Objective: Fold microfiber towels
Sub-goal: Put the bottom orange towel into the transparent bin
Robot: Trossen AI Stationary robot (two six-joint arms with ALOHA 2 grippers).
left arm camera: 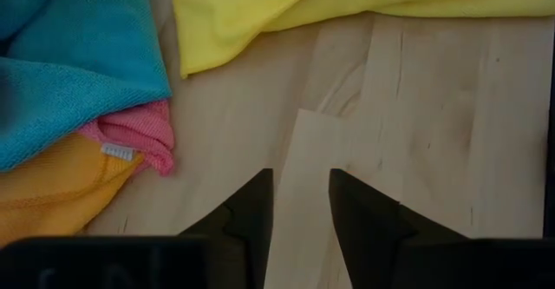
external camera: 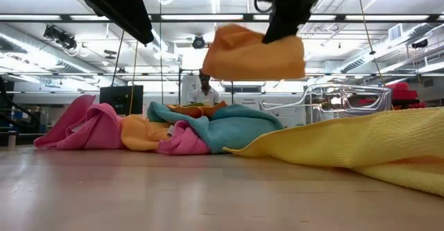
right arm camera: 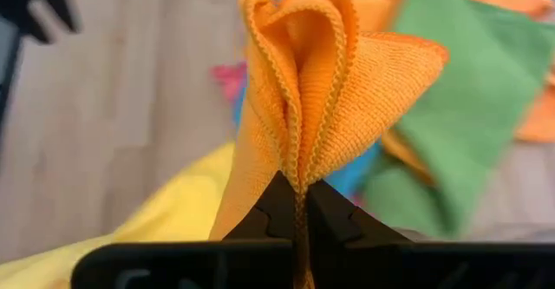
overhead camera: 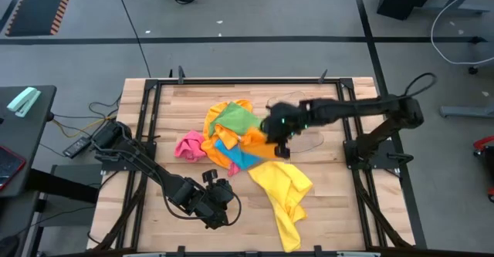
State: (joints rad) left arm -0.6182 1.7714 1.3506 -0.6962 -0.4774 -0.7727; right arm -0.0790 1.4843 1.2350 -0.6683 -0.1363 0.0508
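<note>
Orange towel (right arm camera: 303,89) pinched aloft, right fingers (right arm camera: 334,215) tilted.

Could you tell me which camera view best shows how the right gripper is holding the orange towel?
The right wrist view: the right gripper is shut on a bunched fold of the orange towel. The low view shows that towel hanging clear above the pile; the high view mostly hides it under the arm; the left wrist view misses it.

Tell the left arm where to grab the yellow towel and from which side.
Grip the yellow towel at its long tail end, which lies flat and apart from the pile. Come from above with the left gripper, fingers across the edge.
</note>
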